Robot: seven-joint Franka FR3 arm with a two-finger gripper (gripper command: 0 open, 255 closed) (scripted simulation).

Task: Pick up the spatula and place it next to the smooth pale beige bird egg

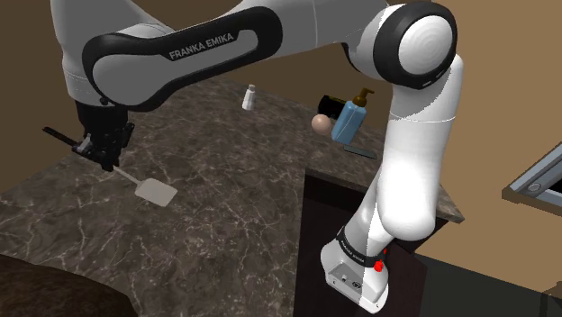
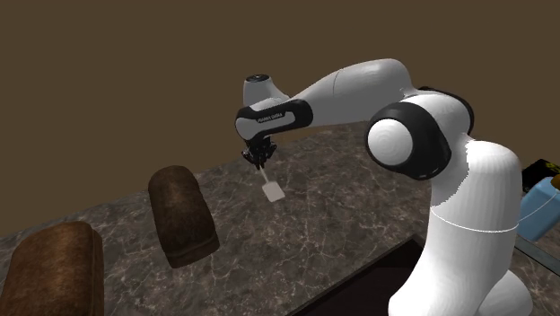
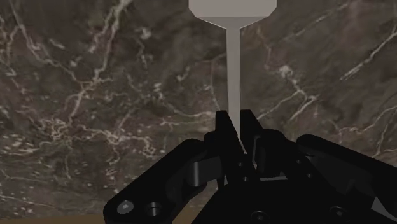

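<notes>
The hand [image 3: 235, 117] pinches one spatula [image 1: 153, 190]. One egg [image 1: 321, 123] and two brown loaves [image 2: 183, 215] sit on the counter [image 1: 225, 216].

The spatula [image 1: 155, 190] is pale grey, the counter [image 1: 225, 207] dark brown with white veins.

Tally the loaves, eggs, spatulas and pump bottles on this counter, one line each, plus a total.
Loaves: 2, the farther loaf and the nearer loaf
Egg: 1
Spatula: 1
Blue pump bottle: 1
Total: 5
</notes>
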